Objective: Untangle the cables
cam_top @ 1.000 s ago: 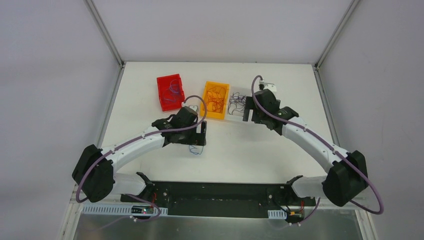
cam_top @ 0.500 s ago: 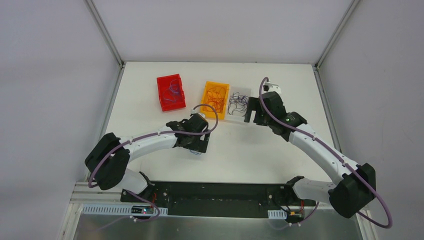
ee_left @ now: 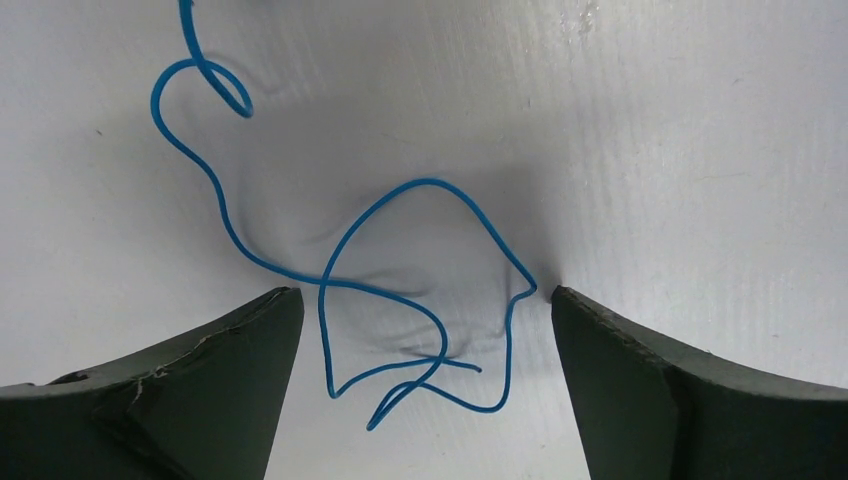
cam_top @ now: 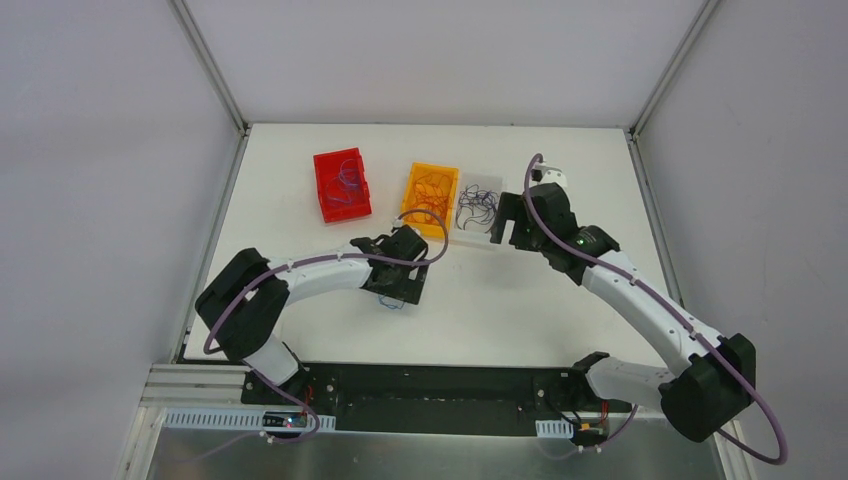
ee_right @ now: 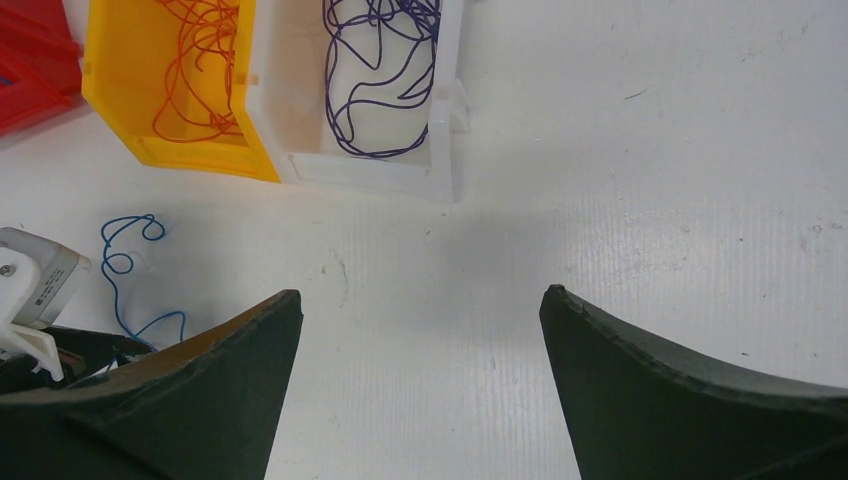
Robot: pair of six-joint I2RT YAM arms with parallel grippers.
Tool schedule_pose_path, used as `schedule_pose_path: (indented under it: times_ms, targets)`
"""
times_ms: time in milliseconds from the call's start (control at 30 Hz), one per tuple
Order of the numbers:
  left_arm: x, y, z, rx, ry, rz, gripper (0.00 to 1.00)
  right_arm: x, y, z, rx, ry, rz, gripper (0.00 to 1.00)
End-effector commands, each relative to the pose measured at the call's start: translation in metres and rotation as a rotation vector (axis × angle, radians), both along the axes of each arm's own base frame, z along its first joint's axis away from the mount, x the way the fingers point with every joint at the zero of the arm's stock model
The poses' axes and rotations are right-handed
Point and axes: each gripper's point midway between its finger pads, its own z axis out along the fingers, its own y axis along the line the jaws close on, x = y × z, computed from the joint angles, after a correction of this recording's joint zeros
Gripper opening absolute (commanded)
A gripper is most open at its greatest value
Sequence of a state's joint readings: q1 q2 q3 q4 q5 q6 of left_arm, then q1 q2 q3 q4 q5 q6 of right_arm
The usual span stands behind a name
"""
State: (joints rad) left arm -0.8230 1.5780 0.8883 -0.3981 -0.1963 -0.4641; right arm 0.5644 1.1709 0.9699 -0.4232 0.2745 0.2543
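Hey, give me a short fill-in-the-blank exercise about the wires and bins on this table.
The loose wire between the left gripper's fingers is ____.
The wires in the yellow bin are ____.
In the top view, the clear bin sits directly ____ of the yellow bin.
Missing words: blue, orange, right.

- Bright, even overhead light across the white tabletop [cam_top: 520, 300], top view crisp edge to edge.
- Soft grey shadows beneath the blue wire [ee_left: 425, 181], tiny glints at the upper edge of the left wrist view.
- Faint diffuse shadow before the clear bin [ee_right: 360, 168].
- Dark jaws underexposed, slightly soft at the lower corners.
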Motion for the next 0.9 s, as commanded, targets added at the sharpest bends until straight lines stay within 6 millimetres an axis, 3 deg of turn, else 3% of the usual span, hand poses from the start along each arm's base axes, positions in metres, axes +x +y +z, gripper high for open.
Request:
schedule_pose_path:
  times_ms: [0,267,533,667,767,800,833,867]
  targets:
    - [0.009,0.016,-0.007,0.058,0.003,0.066,0.97,0.002,-0.001,0.015,0.043,-0.046,-0.012,0.92]
    - [0.028,0.029,0.001,0.021,0.008,0.12,0.9,0.002,0.0,0.016,0.056,-0.042,-0.008,0.92]
    - [0.044,0.039,-0.003,0.026,0.018,0.14,0.92,0.001,0.001,0.02,0.071,-0.047,-0.002,0.92]
    - [0.047,0.032,-0.01,0.012,0.05,0.127,0.56,0.0,0.0,0.023,0.073,-0.051,-0.003,0.92]
    - [0.044,0.029,-0.009,-0.009,0.06,0.123,0.36,0.0,-0.003,0.026,0.07,-0.058,-0.008,0.92]
    - [0.043,0.028,-0.008,-0.016,0.062,0.122,0.26,0.0,-0.004,0.027,0.071,-0.06,-0.011,0.92]
    - [0.043,0.028,-0.006,-0.021,0.058,0.124,0.06,0.0,-0.004,0.028,0.07,-0.061,-0.01,0.92]
    - [0.042,0.028,-0.004,-0.022,0.054,0.127,0.0,0.001,-0.004,0.028,0.072,-0.061,-0.009,0.92]
